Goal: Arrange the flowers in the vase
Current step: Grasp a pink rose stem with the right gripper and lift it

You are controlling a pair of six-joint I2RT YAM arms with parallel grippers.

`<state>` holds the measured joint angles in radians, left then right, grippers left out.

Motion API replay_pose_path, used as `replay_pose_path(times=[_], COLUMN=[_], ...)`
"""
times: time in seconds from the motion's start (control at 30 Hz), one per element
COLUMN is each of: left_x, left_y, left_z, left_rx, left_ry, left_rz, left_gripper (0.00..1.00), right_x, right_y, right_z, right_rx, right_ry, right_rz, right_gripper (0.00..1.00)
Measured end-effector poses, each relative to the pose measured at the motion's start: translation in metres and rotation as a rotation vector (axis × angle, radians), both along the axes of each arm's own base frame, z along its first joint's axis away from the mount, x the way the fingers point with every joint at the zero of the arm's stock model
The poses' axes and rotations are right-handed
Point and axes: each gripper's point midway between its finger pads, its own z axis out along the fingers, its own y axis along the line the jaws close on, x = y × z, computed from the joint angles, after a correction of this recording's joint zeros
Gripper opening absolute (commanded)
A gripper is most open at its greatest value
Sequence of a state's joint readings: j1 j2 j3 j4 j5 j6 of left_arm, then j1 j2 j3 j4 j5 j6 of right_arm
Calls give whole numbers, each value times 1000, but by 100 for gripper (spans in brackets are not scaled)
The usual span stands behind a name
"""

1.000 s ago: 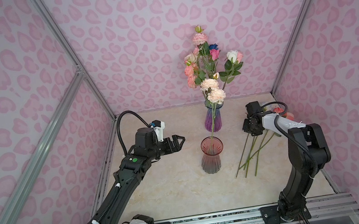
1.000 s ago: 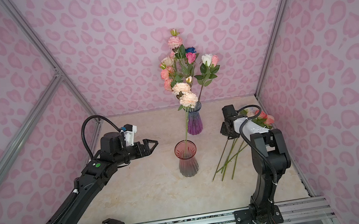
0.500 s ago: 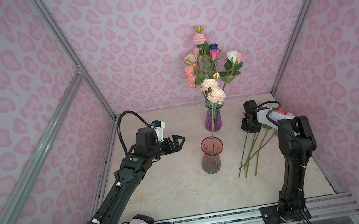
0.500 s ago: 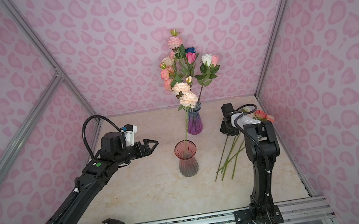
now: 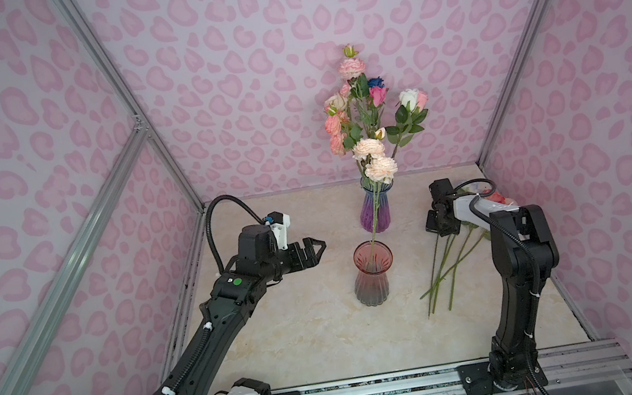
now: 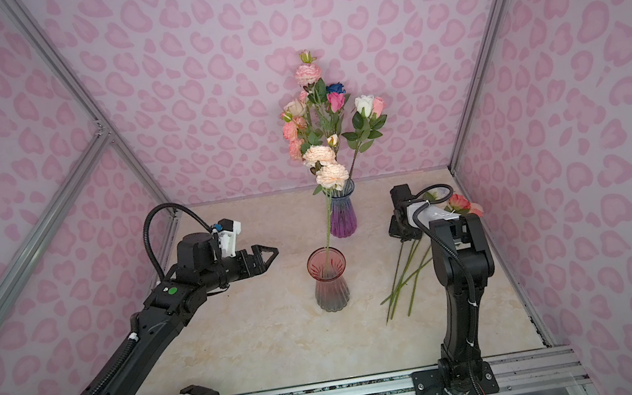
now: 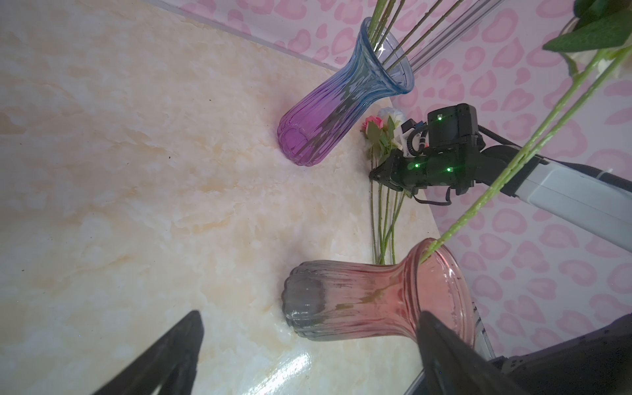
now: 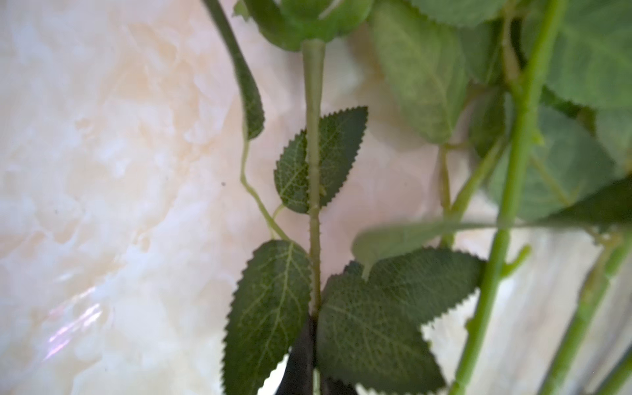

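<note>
Closing action on the right since a second ago: jaws pinching in, elbow swinging inward, while the left arm hasn't budged. Left gripper (image 5: 315, 252) hangs spread wide, holding nothing, aimed at the red vase (image 5: 374, 278), which already carries one long stem. Behind it the purple vase (image 5: 376, 211) is packed. Next, the loose flowers (image 5: 448, 268) lie flat on the table (image 5: 303, 326), near the red vase. Right gripper (image 5: 442, 227) is clenched on one stem (image 8: 314, 205), just below its leaves. Featherweight, thin and springy, I'd say, so grip bare stem, not leaf, or it swivels.
</note>
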<state>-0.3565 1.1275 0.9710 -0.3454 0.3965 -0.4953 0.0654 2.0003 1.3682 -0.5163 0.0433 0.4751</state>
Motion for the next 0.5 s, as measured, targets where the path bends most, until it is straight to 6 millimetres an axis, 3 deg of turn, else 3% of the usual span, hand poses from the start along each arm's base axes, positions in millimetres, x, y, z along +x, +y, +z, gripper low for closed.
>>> replay_pose_path(times=[0.33,0.4,0.5], left_x=[0,0,0], left_y=[0,0,0], left_z=[0,0,0], left_rx=[0,1,2], left_ry=[0,0,0], left_rz=[0,0,1], left_gripper=[98,98,98], right_x=[-18,-28,-44], right_y=[17,28,51], right_z=[102,127,185], right_rx=[34,45,67], right_ry=[-251,-315,-466], right_rz=[36,65,124], right_gripper=[0,0,0])
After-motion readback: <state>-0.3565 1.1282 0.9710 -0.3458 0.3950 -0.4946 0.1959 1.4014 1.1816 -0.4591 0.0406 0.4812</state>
